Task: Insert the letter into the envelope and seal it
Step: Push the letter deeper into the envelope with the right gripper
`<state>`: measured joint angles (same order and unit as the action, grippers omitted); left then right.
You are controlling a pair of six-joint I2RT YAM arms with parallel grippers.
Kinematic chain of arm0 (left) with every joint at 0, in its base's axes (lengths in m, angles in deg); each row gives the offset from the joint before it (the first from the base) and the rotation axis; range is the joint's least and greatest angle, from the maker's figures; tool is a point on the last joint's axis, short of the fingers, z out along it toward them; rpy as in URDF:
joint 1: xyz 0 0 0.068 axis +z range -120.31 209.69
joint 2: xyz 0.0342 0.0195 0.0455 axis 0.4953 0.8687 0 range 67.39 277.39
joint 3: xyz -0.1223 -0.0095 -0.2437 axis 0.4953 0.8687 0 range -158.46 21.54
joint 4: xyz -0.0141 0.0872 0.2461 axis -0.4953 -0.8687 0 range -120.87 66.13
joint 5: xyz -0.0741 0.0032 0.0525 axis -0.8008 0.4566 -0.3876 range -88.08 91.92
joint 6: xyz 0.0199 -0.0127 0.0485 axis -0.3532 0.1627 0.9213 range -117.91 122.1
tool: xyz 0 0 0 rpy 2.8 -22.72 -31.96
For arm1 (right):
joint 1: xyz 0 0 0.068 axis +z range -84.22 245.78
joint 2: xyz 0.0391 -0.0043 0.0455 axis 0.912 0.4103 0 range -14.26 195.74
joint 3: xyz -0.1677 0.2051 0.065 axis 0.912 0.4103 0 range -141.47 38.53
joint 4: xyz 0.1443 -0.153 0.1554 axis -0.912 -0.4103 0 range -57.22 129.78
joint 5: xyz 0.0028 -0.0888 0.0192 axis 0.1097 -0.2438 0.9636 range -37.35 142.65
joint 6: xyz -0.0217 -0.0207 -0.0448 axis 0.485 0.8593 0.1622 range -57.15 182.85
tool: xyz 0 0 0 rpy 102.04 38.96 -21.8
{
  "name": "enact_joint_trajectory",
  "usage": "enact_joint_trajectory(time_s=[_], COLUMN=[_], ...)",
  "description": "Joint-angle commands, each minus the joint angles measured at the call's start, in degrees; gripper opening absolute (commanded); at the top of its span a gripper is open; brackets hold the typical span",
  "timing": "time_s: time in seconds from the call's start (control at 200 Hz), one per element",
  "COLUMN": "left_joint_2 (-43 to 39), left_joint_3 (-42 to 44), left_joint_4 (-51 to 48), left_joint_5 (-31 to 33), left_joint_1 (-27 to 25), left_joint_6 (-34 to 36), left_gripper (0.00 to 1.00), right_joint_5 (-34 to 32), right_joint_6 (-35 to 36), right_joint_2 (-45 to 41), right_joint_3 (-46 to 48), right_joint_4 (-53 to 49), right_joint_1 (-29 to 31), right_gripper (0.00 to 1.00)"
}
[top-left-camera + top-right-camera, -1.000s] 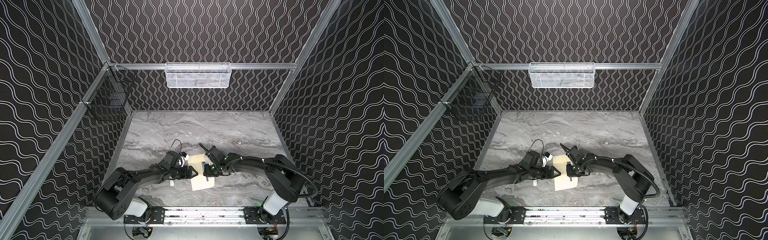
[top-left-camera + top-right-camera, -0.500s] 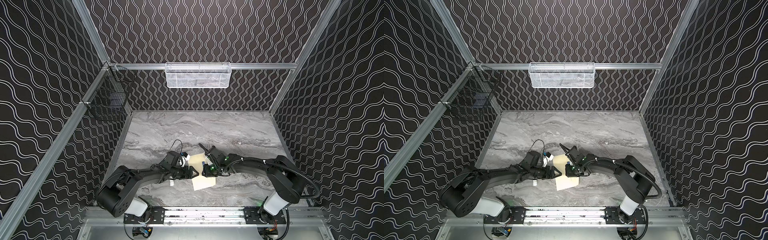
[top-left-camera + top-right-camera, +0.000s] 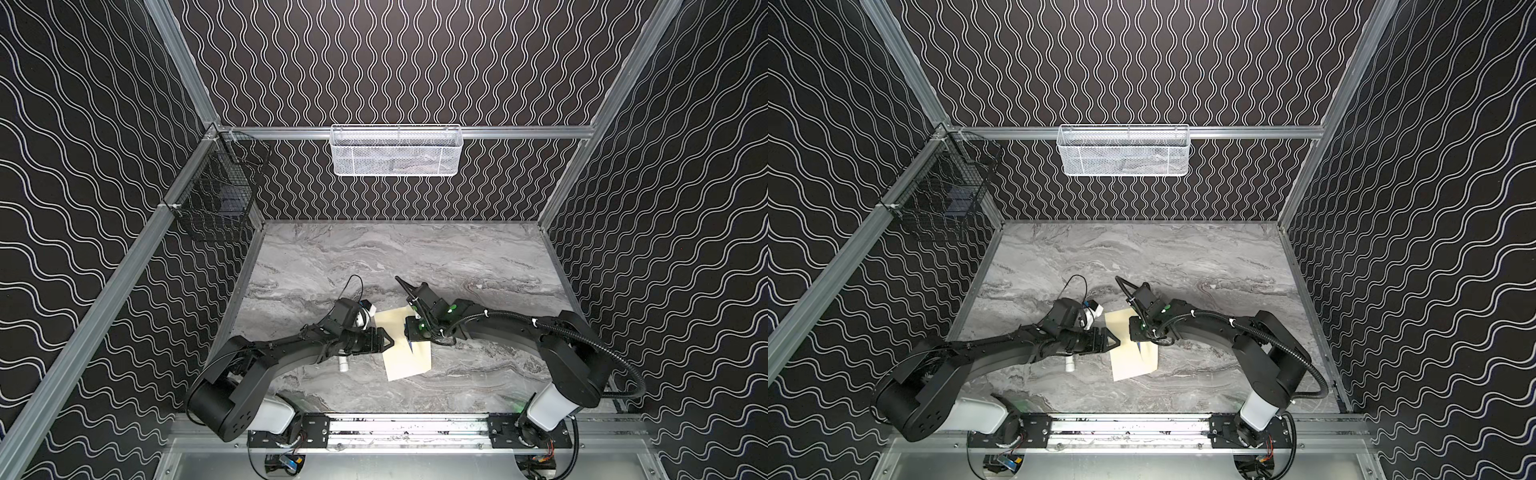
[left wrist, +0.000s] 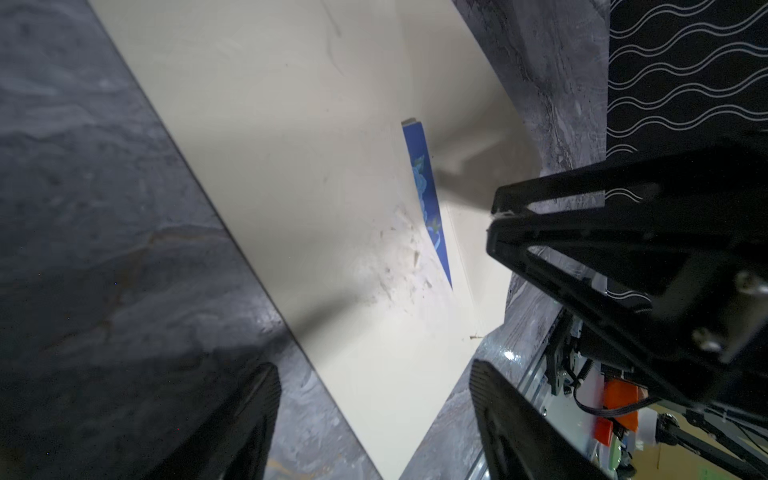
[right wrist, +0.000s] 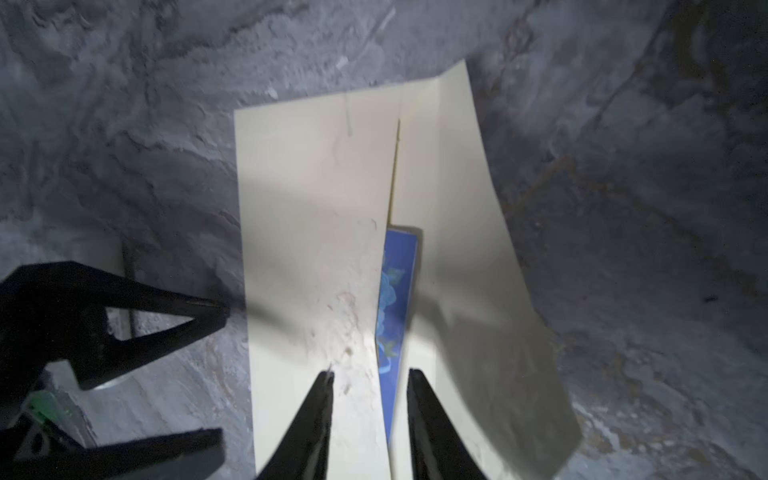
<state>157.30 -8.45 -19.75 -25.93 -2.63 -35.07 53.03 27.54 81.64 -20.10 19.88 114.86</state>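
Letter (image 5: 397, 291) mostly inside envelope (image 5: 307, 232); left gripper (image 4: 372, 374) released at its edge, right gripper (image 5: 370, 374) parted over the opening, gripping nothing.

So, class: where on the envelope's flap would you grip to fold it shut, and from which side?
Pinch the flap at its free outer edge, from the side opposite its crease: that edge seems lifted off the table, while the envelope body lies flat.
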Motion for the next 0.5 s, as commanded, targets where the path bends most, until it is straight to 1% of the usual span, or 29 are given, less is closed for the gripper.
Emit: enact_joint_trajectory(time_s=[0.0,0.15,0.235,0.495], left_joint_2=[0.76,1.56,2.56,4.25], left_joint_3=[-2.0,-3.37,-3.99,-3.92], left_joint_4=[-1.89,-1.69,-0.99,0.13], left_joint_5=[2.83,2.47,0.74,-0.8], left_joint_1=[0.18,0.24,0.13,0.06], left_joint_6=[1.26,1.69,2.11,2.11], left_gripper=[0.76,0.76,0.76,0.74], right_joint_5=[-3.0,-2.6,-1.83,-0.96], right_joint_6=[-0.41,-0.56,-0.64,-0.39], right_joint_2=[1.43,3.53,4.74,7.5], right_joint_3=[-1.47,-2.11,-2.16,-2.12], right_joint_4=[0.57,1.43,1.91,2.67], right_joint_1=[0.05,0.01,0.04,0.05], right_gripper=[0.34,0.34,0.33,0.32])
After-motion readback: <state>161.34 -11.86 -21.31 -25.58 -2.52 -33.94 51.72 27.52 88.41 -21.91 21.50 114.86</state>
